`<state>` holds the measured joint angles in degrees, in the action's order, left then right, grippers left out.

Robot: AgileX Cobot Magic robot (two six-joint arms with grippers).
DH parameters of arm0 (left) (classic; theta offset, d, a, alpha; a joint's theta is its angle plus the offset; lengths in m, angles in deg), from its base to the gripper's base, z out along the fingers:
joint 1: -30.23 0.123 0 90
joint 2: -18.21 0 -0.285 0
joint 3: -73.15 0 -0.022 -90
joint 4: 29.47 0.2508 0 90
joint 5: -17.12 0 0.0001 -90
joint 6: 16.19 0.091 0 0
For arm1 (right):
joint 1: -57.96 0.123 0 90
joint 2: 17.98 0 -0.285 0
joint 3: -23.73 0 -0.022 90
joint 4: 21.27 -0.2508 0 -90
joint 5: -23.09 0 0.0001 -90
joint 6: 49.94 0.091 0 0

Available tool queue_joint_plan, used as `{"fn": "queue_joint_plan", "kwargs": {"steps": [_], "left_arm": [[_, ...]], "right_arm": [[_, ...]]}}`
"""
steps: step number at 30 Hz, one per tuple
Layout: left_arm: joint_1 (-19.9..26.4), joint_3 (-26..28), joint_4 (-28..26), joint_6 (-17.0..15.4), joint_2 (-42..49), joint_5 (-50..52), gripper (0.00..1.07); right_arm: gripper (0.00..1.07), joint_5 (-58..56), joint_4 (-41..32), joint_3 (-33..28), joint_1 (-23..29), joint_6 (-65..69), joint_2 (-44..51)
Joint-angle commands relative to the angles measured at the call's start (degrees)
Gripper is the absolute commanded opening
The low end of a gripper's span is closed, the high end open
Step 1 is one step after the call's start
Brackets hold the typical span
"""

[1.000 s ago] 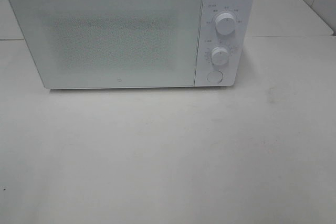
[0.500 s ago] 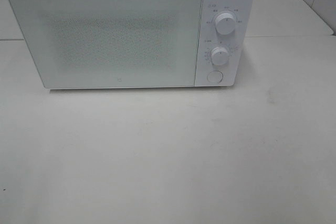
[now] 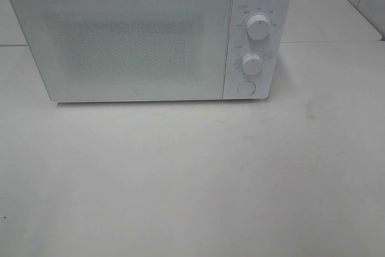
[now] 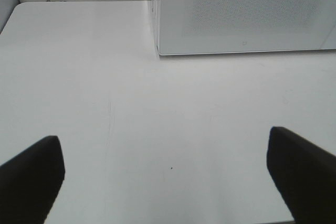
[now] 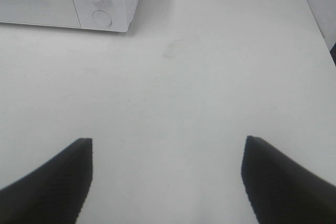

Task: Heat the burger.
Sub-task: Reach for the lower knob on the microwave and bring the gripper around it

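Note:
The burger is not in view in any frame. A white microwave [image 3: 150, 34] stands at the back of the white table with its door shut; I cannot see through the frosted door. It has two knobs [image 3: 257, 26] and a round button [image 3: 245, 88] on its right panel. My left gripper [image 4: 165, 174] is open and empty over the table in front of the microwave's left corner [image 4: 157, 51]. My right gripper [image 5: 167, 177] is open and empty over the table, short of the microwave's control panel [image 5: 102, 3]. Neither gripper shows in the exterior high view.
The white table [image 3: 192, 179] stretches in front of the microwave. A seam between table tops runs behind it [image 3: 331, 41]. The table's right edge shows in the right wrist view [image 5: 315, 24].

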<state>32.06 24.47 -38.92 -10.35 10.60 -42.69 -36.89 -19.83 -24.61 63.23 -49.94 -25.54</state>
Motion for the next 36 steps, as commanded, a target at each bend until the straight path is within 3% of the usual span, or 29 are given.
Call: {"fn": "queue_joint_plan", "kwargs": {"steps": [1,15,22,36], "left_arm": [[0.2,-0.1,-0.3,-0.5,1.6,1.0,1.01],[0.2,-0.1,-0.3,-0.5,1.6,1.0,1.01],[0.2,-0.1,-0.3,-0.5,1.6,1.0,1.01],[0.2,-0.1,-0.3,-0.5,1.6,1.0,1.01]], "right_arm": [[0.75,0.5,-0.2,0.0,-0.4,0.0,1.5],[0.75,0.6,-1.4,0.1,-0.4,0.0,1.2],[0.75,2.6,0.0,3.2,-0.4,0.0,-4.1],[0.79,24.6,-0.1,3.3,-0.4,0.0,-23.9]]}}
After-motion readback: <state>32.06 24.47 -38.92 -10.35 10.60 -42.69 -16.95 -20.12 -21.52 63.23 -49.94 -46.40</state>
